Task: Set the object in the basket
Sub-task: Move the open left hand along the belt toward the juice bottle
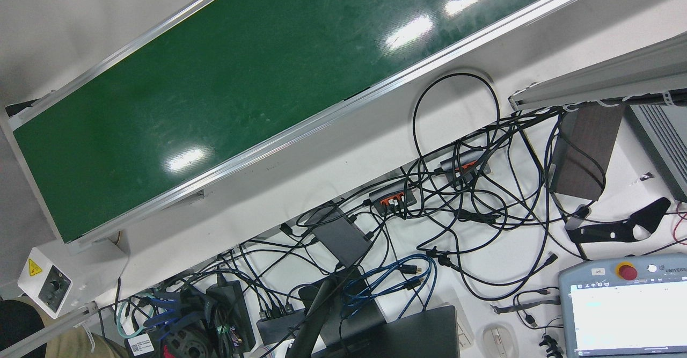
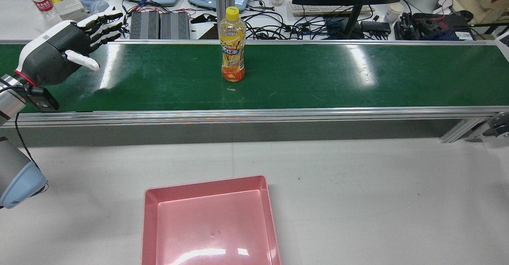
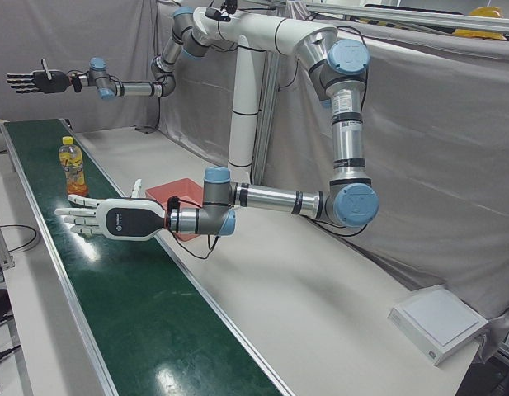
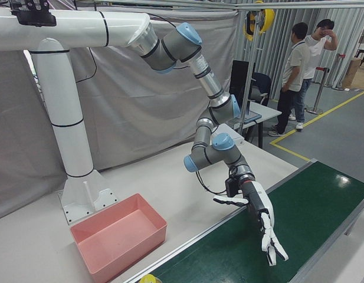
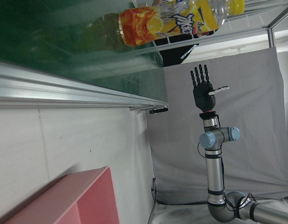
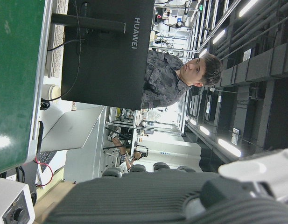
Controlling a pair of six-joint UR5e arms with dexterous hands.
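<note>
A juice bottle (image 2: 232, 44) is seen standing upright on the green belt (image 2: 318, 74), its long axis vertical and its yellow cap on top, about midway along the belt's length in the rear view. The pink basket (image 2: 210, 221) sits empty on the white table (image 2: 377, 185) on the robot's side of the belt, almost directly in front of the bottle. The left hand (image 2: 65, 48) is held flat over the belt's left end, fingers spread and holding nothing, pointed across the belt; the bottle lies well apart from it, off to its right along the belt. The right hand (image 3: 40, 81) is raised high beyond the bottle at the belt's far end, likewise open and empty. The left hand, held low at bottle height, is judged the better placed, so a sideways reach along the belt seems called for.
</note>
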